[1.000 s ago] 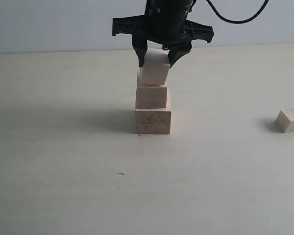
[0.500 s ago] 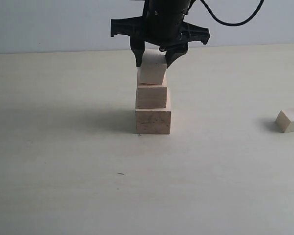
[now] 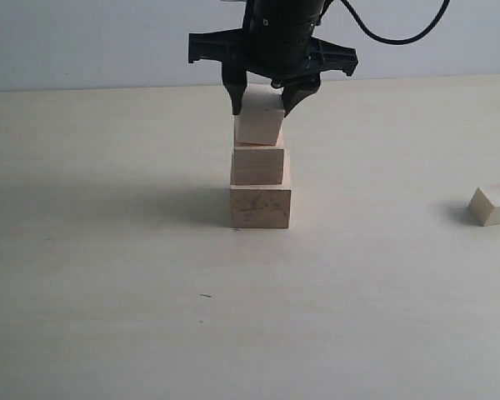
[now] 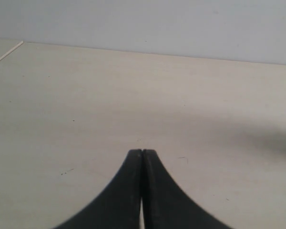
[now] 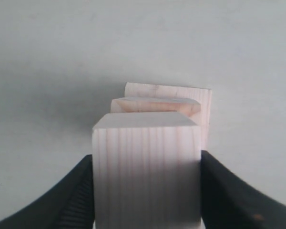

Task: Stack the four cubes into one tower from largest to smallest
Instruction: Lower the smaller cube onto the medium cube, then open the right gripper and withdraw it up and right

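**Item 1, left tool** (image 4: 142,157). Seen only in its own wrist view. The tips are pressed together with nothing between them, above bare bench (image 4: 86,95). Judged idle, kept clear of the work.

**Item 2, tower** (image 3: 260,171). Stands at bench centre.
- The largest cube (image 3: 261,207) is lowest, giving the widest footing.
- The second cube (image 3: 258,164) is seated on it, not quite centred and nearer its left edge.

**Item 3, right tool** (image 3: 263,107). Reaches down from above and is clamped on the third cube (image 3: 260,127) by two opposite side faces, so the underside is free to land. The cube hangs slightly tilted at the second cube's top. Whether the two touch cannot be told. Judged: placing step, release not yet made.

**Item 4, smallest cube** (image 3: 492,205). Lies alone at the far right, well apart from the tower. It is the last to go on.
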